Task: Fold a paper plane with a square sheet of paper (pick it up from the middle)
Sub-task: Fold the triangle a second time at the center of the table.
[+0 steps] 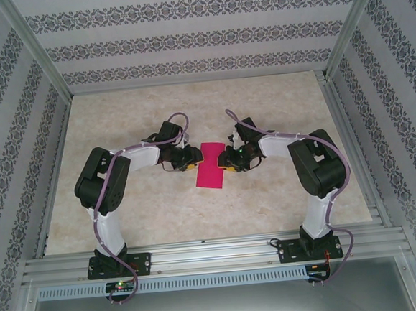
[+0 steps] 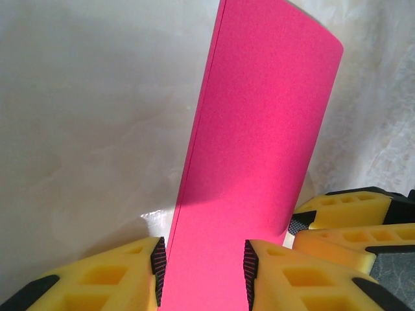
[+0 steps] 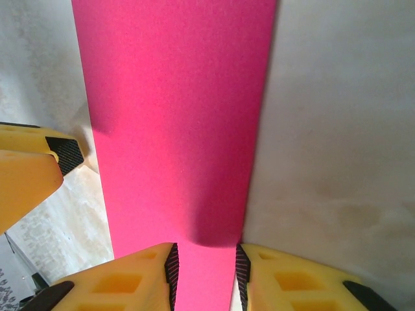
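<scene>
The square sheet of paper (image 1: 210, 166), magenta-pink, lies mid-table as a narrow rectangle loosely folded in half, its doubled edge along one long side (image 2: 194, 149). A paper plane is out of view. My left gripper (image 1: 192, 159) is at its left side and my right gripper (image 1: 228, 160) at its right, tips facing each other. In the left wrist view the left gripper (image 2: 204, 272) stands open, the pink strip (image 2: 259, 142) running beneath the gap. The right gripper (image 3: 204, 275) is open too, low over the paper (image 3: 175, 116), casting a shadow on it.
The beige marbled tabletop (image 1: 155, 210) spreads around the paper. Patterned walls and aluminium posts (image 1: 37, 50) enclose it on three sides. The other arm's yellow fingers (image 2: 343, 214) sit close in each wrist view (image 3: 32, 168).
</scene>
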Controlling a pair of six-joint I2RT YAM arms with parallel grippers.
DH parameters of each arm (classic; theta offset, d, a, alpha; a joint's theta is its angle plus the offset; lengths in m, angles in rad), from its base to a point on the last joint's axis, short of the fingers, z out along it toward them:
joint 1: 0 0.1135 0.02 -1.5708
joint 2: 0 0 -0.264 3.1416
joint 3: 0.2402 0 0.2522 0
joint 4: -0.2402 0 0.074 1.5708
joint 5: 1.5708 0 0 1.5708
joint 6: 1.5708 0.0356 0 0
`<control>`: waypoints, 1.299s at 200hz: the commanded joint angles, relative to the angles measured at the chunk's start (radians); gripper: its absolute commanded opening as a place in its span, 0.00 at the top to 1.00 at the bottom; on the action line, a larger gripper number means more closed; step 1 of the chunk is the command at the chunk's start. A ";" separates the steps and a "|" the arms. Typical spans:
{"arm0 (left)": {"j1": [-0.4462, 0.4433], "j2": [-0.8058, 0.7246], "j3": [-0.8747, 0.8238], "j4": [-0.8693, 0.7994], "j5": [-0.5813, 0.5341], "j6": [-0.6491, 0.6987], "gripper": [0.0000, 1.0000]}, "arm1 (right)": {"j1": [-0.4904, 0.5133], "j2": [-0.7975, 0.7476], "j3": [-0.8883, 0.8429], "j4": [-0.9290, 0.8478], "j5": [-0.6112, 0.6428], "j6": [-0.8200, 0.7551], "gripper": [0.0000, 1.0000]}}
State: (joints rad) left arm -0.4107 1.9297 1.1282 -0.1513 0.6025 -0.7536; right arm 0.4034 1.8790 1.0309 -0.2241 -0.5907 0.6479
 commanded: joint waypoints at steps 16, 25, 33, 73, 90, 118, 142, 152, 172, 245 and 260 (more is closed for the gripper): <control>0.007 0.017 0.030 -0.030 0.017 0.001 0.60 | 0.002 -0.068 -0.008 -0.031 0.050 -0.005 0.67; 0.007 0.015 0.027 -0.030 0.017 0.001 0.60 | 0.001 -0.078 -0.001 -0.026 0.038 -0.001 0.67; 0.006 0.015 0.027 -0.028 0.015 0.001 0.60 | 0.002 -0.081 0.001 -0.017 0.025 0.006 0.68; 0.007 0.018 0.028 -0.028 0.019 0.000 0.60 | 0.006 -0.039 0.016 0.013 0.000 0.023 0.68; 0.007 0.018 0.030 -0.028 0.022 -0.001 0.60 | 0.008 -0.008 0.019 0.022 -0.013 0.027 0.69; 0.006 0.023 0.036 -0.028 0.029 0.001 0.60 | 0.009 0.025 0.018 0.025 -0.014 0.023 0.69; 0.006 0.031 0.044 -0.030 0.039 0.001 0.59 | 0.011 0.034 0.014 -0.034 0.043 -0.013 0.69; 0.005 0.035 0.048 -0.034 0.040 0.002 0.59 | 0.011 0.037 0.010 -0.049 0.054 -0.024 0.70; 0.006 0.042 0.056 -0.044 0.043 0.006 0.58 | 0.011 0.046 -0.007 -0.050 0.059 -0.027 0.70; 0.004 0.079 0.103 -0.077 0.063 0.023 0.54 | 0.011 0.068 -0.002 -0.054 0.066 -0.030 0.71; 0.003 0.087 0.107 -0.071 0.076 0.022 0.54 | 0.011 0.069 -0.005 -0.052 0.068 -0.029 0.71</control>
State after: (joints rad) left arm -0.4110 1.9907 1.2137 -0.1917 0.6395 -0.7513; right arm 0.4038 1.8950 1.0378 -0.2123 -0.5846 0.6434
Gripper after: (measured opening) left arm 0.459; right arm 0.291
